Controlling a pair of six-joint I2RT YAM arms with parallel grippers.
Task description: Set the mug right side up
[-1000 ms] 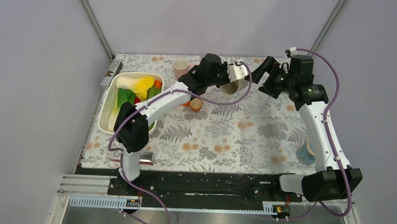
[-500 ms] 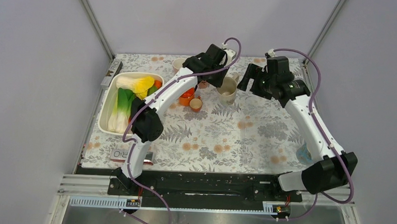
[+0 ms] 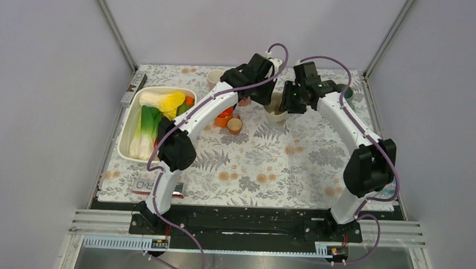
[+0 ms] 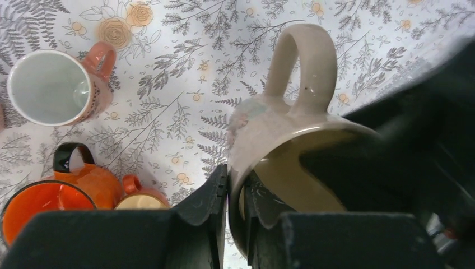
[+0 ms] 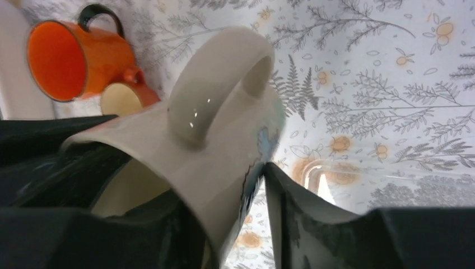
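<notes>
Right arm has swung in from 2 o'clock. Its right gripper (image 3: 287, 103) straddles the mug (image 4: 280, 123) wall by the handle, though I can't tell whether those fingers press yet. Left gripper (image 4: 235, 179) pinches the rim, with the mug at 12 o'clock over the floral cloth (image 3: 252, 165), tilted.

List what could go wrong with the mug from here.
1. The left hand pinches only the rim of the mug; it could pivot or slip.
2. The right hand straddles the wall beside the handle; opposing pulls may twist the mug loose.
3. An orange mug and small cup stand close by; a dropped mug could hit them.
</notes>
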